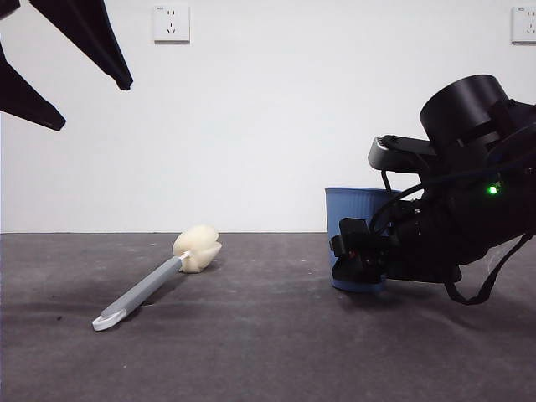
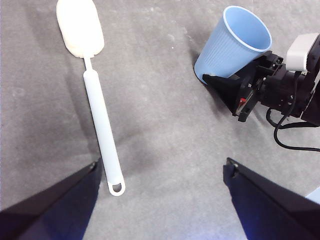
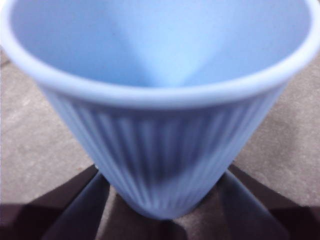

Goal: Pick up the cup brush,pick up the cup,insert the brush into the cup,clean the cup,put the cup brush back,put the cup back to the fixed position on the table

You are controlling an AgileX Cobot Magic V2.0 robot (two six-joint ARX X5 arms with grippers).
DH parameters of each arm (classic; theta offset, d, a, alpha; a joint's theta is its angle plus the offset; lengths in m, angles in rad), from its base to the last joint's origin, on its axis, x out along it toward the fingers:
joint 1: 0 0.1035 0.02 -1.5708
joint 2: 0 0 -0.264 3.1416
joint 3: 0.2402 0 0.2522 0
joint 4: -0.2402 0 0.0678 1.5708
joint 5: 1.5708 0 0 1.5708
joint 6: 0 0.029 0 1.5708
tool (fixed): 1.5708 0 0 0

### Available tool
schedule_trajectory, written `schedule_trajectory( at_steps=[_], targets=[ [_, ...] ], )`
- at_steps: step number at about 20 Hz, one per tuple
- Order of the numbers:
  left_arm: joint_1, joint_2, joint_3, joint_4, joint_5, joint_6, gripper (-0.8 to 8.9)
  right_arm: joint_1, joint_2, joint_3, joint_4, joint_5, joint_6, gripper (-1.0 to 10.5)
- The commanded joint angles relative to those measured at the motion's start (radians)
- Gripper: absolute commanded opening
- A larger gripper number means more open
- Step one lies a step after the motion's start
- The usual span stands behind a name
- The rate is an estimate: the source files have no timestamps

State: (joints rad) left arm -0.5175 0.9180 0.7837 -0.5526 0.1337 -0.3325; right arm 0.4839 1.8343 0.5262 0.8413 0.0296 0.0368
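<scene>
The cup brush (image 1: 155, 285) lies flat on the table (image 1: 251, 352), left of centre, with its cream sponge head (image 1: 197, 249) toward the wall. High above it hangs my left gripper (image 1: 94, 105), open and empty; the left wrist view shows the brush (image 2: 100, 125) below that gripper (image 2: 161, 164). The blue ribbed cup (image 1: 356, 205) stands upright on the right. My right gripper (image 1: 356, 251) is low at its base, closed on the cup. In the right wrist view one jaw stands on each side of the cup (image 3: 160, 150), with the gripper (image 3: 162, 172) straddling it. Two black fingers show beside the cup (image 2: 235, 42).
A white wall with two sockets (image 1: 171, 23) (image 1: 523, 23) closes the far side of the table. The right arm's bulky body and cables (image 1: 469, 209) fill the right edge beside the cup. Bare table separates brush and cup.
</scene>
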Motion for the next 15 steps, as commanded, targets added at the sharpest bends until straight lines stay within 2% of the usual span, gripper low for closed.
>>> schedule_trajectory(
  at_steps=[1, 2, 5, 7, 10, 15],
  targets=[
    [0.0, -0.001, -0.008, 0.003, -0.003, 0.015, 4.09, 0.002, 0.024, -0.019, -0.074, -0.005, 0.024, 4.3],
    [0.0, -0.001, -0.008, 0.002, -0.003, 0.015, 4.09, 0.002, 0.024, -0.019, -0.086, -0.005, 0.031, 4.7],
    [0.0, -0.001, -0.008, -0.003, -0.003, 0.016, 4.08, 0.002, 0.024, -0.019, -0.131, -0.005, 0.035, 4.8],
    [0.0, -0.001, -0.008, -0.003, -0.003, 0.016, 4.09, 0.002, 0.022, -0.019, -0.153, -0.005, 0.049, 5.5],
    [0.0, -0.001, -0.008, -0.003, -0.003, 0.016, 4.09, 0.004, -0.001, -0.019, -0.22, -0.005, 0.075, 5.5],
    [0.0, -0.001, -0.008, -0.002, -0.002, 0.015, 4.09, 0.029, -0.167, -0.019, -0.474, -0.005, 0.097, 5.4]
  ],
)
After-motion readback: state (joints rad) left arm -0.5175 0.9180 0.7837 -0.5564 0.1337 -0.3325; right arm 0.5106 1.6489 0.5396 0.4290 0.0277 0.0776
